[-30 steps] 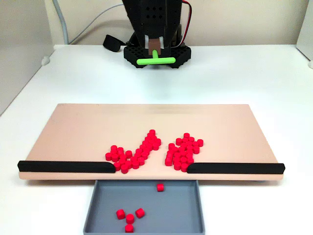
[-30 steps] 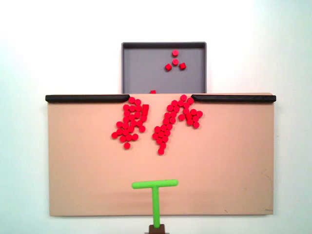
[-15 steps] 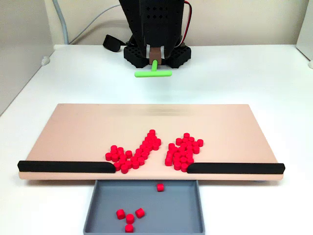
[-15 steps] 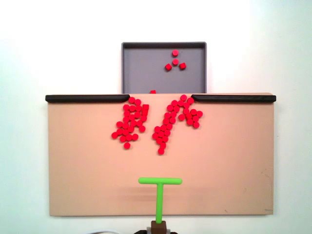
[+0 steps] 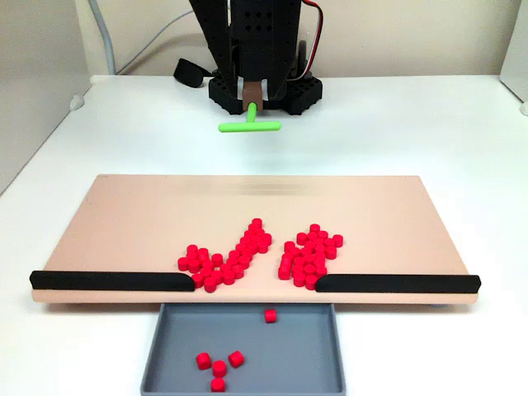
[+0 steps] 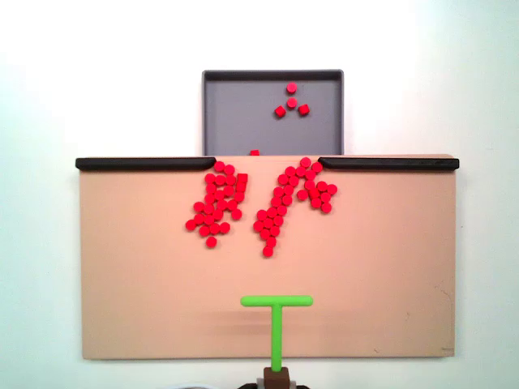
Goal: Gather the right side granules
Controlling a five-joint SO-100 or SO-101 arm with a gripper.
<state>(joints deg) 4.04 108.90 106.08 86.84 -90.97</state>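
The granules form a loose, slanted red streak left of centre on the tan board in a fixed view. Seen from above, the granules lie to the right of a tighter red cluster. That compact cluster sits right of centre in the front-facing view. My gripper is shut on the brown stem of a green T-shaped pusher, raised well behind the granules. From above, the gripper is at the bottom edge and the pusher is far short of both clusters.
Two black rails line the board's front edge with a gap between them. Below the gap sits a grey tray holding several lone red blocks. The arm's black base stands behind the board on the white table.
The pusher has moved out from the base and sideways: leftward in the front-facing view, rightward seen from above. No red blocks have moved.
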